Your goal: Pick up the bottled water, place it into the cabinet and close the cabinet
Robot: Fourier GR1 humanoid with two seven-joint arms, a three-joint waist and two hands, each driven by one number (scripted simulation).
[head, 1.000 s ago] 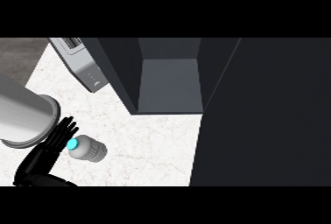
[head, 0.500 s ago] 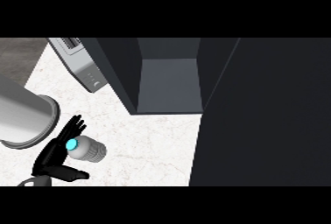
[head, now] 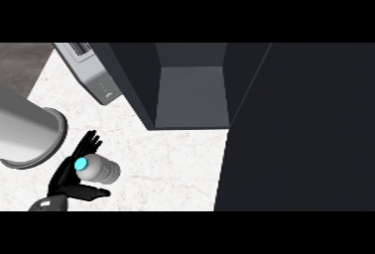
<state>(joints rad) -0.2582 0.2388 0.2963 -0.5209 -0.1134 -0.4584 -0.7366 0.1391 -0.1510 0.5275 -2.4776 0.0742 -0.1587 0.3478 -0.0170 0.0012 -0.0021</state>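
Because the clear plastic water bottle with the cyan cap (head: 96, 167) stands on the white marble table (head: 168, 158) short of the open dark cabinet (head: 192, 94), the black left robot hand (head: 70, 179) brackets it, fingers straight behind, thumb in front, seemingly not yet closed.

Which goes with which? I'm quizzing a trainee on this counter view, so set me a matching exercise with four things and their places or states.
Things:
1. bottled water
2. cabinet
3. left hand
4. toaster

Places or states:
A. silver, at the counter's far left
B. open, its grey inside showing
C. black, fingers spread beside the bottle
D. pale, with a cyan cap, at lower left on the counter

Pairs: 1-D, 2-B, 3-C, 4-A
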